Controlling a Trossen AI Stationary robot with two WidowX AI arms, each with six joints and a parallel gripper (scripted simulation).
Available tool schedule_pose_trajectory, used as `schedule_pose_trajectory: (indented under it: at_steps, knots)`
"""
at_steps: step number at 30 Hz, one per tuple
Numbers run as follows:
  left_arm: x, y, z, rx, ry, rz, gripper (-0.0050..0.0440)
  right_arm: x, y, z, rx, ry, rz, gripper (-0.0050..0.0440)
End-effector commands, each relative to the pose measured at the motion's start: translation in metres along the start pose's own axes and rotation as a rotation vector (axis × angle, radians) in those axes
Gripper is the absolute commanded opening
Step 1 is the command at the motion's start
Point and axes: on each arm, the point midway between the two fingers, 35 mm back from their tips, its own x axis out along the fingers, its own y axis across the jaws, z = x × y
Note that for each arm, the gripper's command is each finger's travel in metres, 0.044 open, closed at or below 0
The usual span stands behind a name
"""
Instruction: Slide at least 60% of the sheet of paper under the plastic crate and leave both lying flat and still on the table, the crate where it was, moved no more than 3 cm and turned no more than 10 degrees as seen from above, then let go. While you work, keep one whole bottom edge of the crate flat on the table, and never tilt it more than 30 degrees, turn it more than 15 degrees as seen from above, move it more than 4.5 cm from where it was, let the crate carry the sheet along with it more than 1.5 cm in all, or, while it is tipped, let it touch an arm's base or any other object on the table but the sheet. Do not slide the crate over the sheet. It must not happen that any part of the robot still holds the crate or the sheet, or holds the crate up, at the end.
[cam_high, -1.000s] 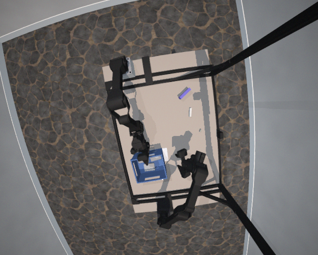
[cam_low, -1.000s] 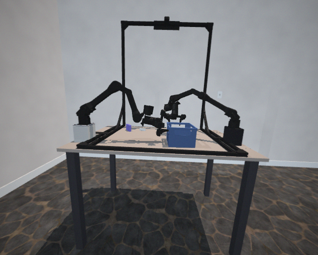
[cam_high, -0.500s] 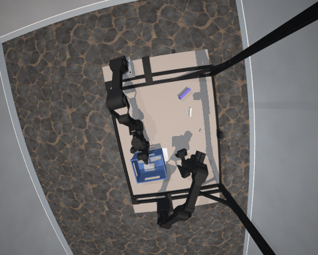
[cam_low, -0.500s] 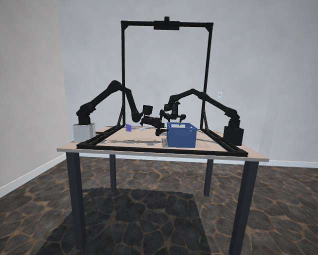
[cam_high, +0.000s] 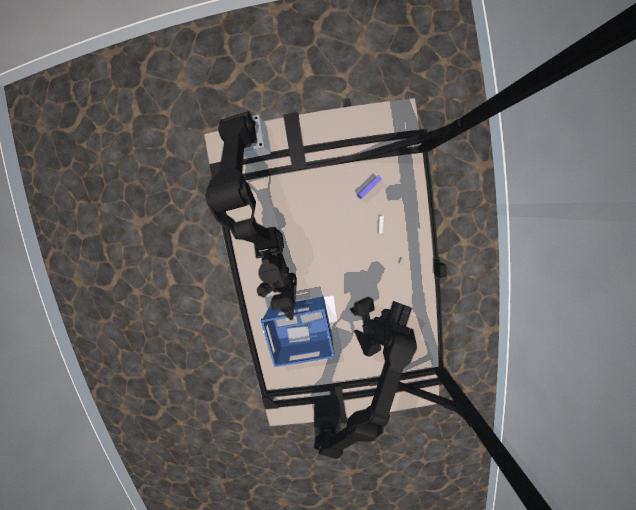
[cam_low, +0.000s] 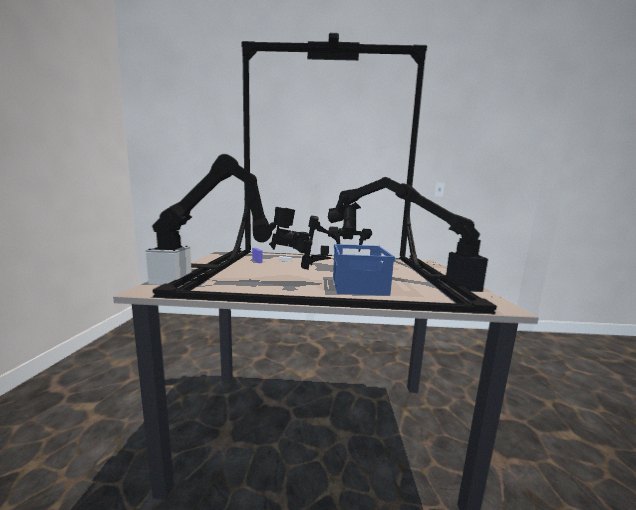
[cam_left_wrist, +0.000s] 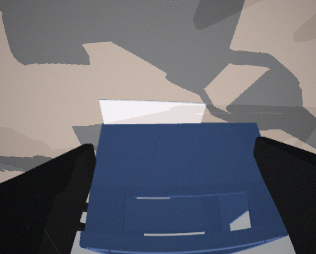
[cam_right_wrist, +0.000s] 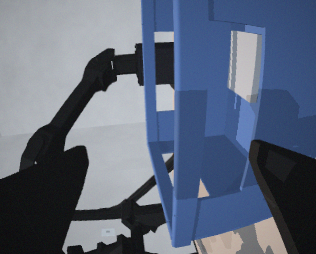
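Between your left fingers and your right fingers lies the sheet of paper, mostly out of sight; its showing strip comes out from the foot of the crate wall. In the left wrist view it lies beyond the left fingertips, its long edge running across from one finger's side toward the other's, alongside that wall. You can't read the whole sheet's long axis while the crate covers the rest.

Around your right fingers comes the blue crate: a wall stands upright in the gap, rim running along it, and the crate looks flat on the bench. Its longer side seems to point toward the left fingers. The right arm is nearer. Both sets of fingers are open and grip nothing.

So, I'd judge, you should back the right fingers straight off along the wall's faces, without dragging the rim. The left ones are apart from the crate; whether enough paper is under, you can't yet confirm.
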Motion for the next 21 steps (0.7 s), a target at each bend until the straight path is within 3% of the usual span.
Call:
schedule_pose_trajectory:
  at_steps: [1, 11, 12, 21]
  knots:
    - [0.001, -0.001, 0.001, -0.002, -0.002, -0.007, 0.04, -0.014, 0.008, -0.001, 0.001, -0.001, 0.018, 0.04]
    - [0.001, -0.001, 0.001, -0.002, -0.002, -0.007, 0.04, -0.04, 0.015, -0.003, 0.001, -0.001, 0.038, 0.04]
    - [0.001, -0.001, 0.001, -0.002, -0.002, -0.007, 0.04, -0.029, 0.008, -0.002, -0.001, 0.001, 0.023, 0.04]
    - [0.001, -0.001, 0.001, -0.002, -0.002, -0.007, 0.04, -0.029, 0.008, -0.002, -0.001, 0.001, 0.023, 0.04]
